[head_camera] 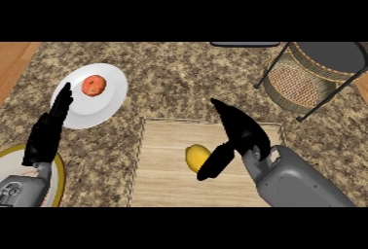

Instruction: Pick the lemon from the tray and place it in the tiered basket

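Just left of the spread right hand, at frame centre, lies the oval yellow lemon, thumb hovering close to it.

A yellow lemon lies on a pale wooden tray set on the speckled granite counter; the right hand hangs over the tray, fingers straight, thumb reaching down just beside the lemon; the left hand rests open at the view's left, fingers up, over a white plate bearing a red-orange fruit; a yellow-rimmed plate shows at lower left; the wire tiered basket stands at upper right.
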Controlling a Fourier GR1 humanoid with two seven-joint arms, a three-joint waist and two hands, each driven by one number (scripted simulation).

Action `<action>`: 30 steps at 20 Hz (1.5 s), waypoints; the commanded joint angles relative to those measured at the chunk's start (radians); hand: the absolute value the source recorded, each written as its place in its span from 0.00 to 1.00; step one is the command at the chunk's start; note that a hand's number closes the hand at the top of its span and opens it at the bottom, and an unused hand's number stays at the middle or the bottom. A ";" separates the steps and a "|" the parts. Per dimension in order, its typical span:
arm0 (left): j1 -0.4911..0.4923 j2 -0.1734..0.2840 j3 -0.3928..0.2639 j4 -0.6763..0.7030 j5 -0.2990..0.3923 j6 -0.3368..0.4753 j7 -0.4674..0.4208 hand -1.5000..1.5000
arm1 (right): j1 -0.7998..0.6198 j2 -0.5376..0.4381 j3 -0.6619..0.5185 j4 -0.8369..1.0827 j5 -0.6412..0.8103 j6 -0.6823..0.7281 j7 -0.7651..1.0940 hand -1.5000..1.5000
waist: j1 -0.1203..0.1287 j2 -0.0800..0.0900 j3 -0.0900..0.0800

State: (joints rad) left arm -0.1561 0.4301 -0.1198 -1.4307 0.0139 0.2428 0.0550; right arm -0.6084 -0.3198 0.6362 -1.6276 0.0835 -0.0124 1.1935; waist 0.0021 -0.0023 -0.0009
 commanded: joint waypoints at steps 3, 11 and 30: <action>0.019 -0.018 0.007 -0.027 -0.012 -0.008 0.007 0.50 | -0.004 0.052 0.039 0.008 0.081 0.033 0.181 0.00 | 0.000 0.000 0.000; 0.020 -0.021 0.028 -0.022 -0.022 -0.029 0.004 0.50 | 0.017 0.076 0.081 -0.008 0.185 0.073 0.204 0.00 | -0.002 0.000 0.000; 0.028 -0.053 0.042 -0.030 -0.065 -0.052 0.001 0.50 | 0.086 0.259 0.051 0.157 0.318 0.077 0.155 0.00 | 0.003 0.001 0.001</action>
State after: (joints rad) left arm -0.1392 0.3832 -0.0729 -1.4382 -0.0351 0.1950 0.0499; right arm -0.4987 -0.1361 0.6956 -1.5117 0.3659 0.0508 1.1749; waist 0.0004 -0.0015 -0.0006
